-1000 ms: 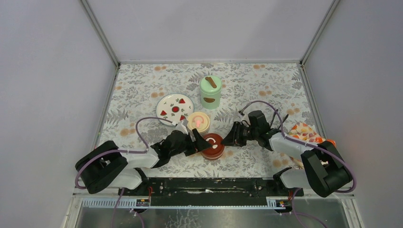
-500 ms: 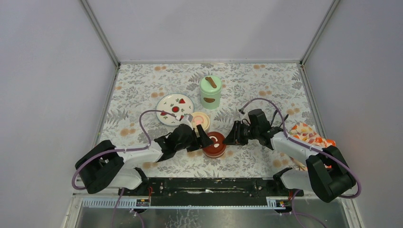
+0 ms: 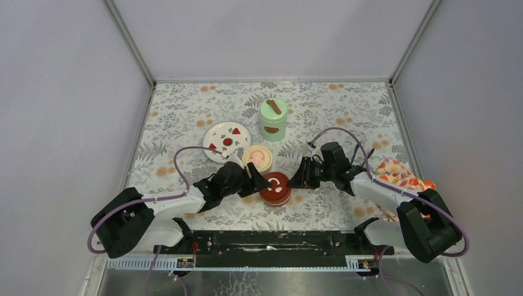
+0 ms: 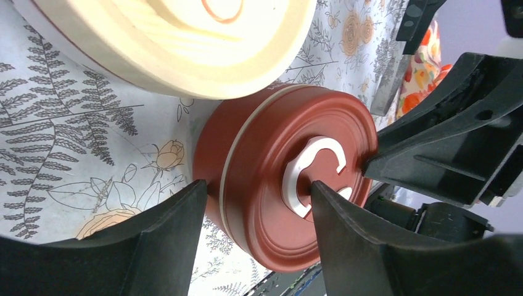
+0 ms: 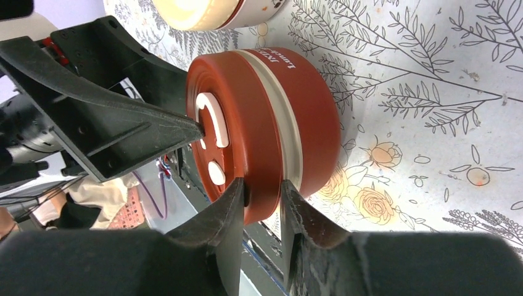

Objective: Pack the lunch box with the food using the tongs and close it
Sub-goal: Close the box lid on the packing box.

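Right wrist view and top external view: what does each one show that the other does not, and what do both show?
Only the right wrist view: the right claw seen close, pinching the rim of the dark-red lid. Only the top external view: the green jar and the fruit-print plate. Both: the dark-red lid, the cream-lidded bowl and the left claw on the lid's other side.

dark-red lid point(image 4: 259, 163) — smooth, satin sheen

L end effector point(image 4: 256, 188) jaws narrower now, astride dark-red lid point(image 4: 265, 142); L elbow point(image 3: 121, 229) swung further left.
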`<state>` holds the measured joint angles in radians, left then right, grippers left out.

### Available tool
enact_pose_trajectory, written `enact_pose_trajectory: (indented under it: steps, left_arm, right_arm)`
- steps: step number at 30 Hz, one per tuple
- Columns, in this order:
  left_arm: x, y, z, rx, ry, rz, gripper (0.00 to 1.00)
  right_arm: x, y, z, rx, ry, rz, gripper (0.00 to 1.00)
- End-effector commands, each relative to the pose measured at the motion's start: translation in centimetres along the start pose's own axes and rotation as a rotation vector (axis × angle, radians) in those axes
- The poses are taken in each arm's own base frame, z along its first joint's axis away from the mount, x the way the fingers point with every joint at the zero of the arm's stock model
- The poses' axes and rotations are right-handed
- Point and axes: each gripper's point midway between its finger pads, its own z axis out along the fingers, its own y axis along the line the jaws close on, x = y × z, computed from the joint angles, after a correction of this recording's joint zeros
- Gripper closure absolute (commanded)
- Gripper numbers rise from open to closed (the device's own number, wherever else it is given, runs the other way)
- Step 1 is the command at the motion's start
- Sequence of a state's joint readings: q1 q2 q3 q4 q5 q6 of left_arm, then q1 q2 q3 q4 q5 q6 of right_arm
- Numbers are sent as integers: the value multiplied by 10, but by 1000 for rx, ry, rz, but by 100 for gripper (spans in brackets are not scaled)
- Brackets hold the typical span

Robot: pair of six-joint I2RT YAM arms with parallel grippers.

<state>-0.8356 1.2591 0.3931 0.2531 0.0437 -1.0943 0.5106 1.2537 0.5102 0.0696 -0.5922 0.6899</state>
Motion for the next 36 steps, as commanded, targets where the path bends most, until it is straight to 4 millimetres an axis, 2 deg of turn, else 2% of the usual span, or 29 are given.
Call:
enact_pose_trajectory:
  steps: [1,5,7,9,20,23,28,30,33,36]
  left_arm:
    - [10,10,0,27,44,-45,86]
    - [8,16,-3,43,42,-82,91]
    - [8,17,-4,39,40,-82,95]
    - [8,16,-3,40,41,-82,100]
    - [7,14,-2,53,39,-97,100]
    - [6,13,-4,58,31,-100,100]
    - [6,2,-5,117,34,-122,100]
    - [8,-5,-5,156,49,-138,100]
    - [11,-7,-2,152,62,-124,100]
    - [8,-5,-3,131,44,-108,99]
  right_arm:
    - [-13,59,-12,-265,-24,-70,72]
    - [-18,54,-16,-277,-41,-33,71]
    - [-20,52,-17,-286,-50,-18,68]
    - [-20,50,-17,-278,-51,-16,60]
    - [-16,38,-13,-231,-40,-31,41]
    - [-15,22,-10,-157,-54,-40,41]
    - [-7,7,-1,-147,-26,-39,44]
    - [-3,6,3,-169,-10,-21,46]
    - [1,4,8,-190,14,8,58]
    - [-1,10,6,-206,9,7,59]
